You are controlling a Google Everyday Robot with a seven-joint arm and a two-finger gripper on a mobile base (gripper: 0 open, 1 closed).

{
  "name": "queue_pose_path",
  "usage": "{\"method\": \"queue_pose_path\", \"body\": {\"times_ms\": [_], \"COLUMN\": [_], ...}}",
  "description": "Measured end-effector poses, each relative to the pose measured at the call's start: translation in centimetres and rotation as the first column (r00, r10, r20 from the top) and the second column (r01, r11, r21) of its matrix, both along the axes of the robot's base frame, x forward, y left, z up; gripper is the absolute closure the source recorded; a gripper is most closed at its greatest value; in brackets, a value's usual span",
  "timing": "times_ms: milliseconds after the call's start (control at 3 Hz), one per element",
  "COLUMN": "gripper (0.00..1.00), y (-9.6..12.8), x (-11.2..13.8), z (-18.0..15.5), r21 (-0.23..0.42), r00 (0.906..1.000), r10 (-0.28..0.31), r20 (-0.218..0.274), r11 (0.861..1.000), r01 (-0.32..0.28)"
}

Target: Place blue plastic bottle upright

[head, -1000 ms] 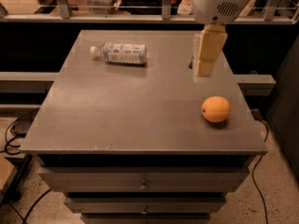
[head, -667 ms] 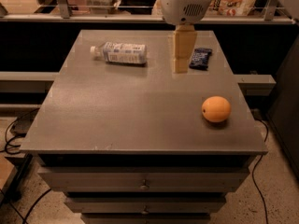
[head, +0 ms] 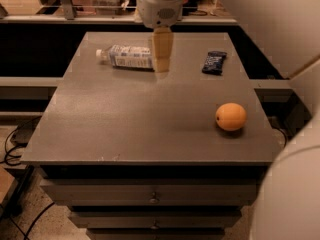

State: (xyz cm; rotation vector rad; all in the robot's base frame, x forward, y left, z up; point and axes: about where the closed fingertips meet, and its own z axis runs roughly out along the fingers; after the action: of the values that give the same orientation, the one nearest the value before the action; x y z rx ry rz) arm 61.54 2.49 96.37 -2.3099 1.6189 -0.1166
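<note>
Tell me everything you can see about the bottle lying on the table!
The small clear plastic bottle with a pale blue-white label lies on its side near the far edge of the grey table, white cap pointing left. The robot's beige gripper hangs just beside its bottom end; whether they touch is unclear.

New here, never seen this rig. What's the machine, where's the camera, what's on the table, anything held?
One view, looking down at a grey table with drawers; where the camera sits isn't known. The white-and-beige part coming down from the top is the robot's one arm, ending in its gripper, low over the table's far side. Right beside it the bottle lies on its side, cap toward picture left. Also there: a dark wrapper and an orange. Nothing is held as far as I can see. The job: stand the bottle upright.
</note>
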Motion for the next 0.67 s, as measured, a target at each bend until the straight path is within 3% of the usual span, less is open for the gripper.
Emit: {"method": "queue_pose_path", "body": {"times_ms": [667], "gripper": [0.0], "y": [3.3], "x": [4.8], "z": [-2.0], "r21": [0.052], "r00": [0.9984], "r10": [-0.057], "r20": [0.003], "r11": [0.997], "r01": [0.057]}}
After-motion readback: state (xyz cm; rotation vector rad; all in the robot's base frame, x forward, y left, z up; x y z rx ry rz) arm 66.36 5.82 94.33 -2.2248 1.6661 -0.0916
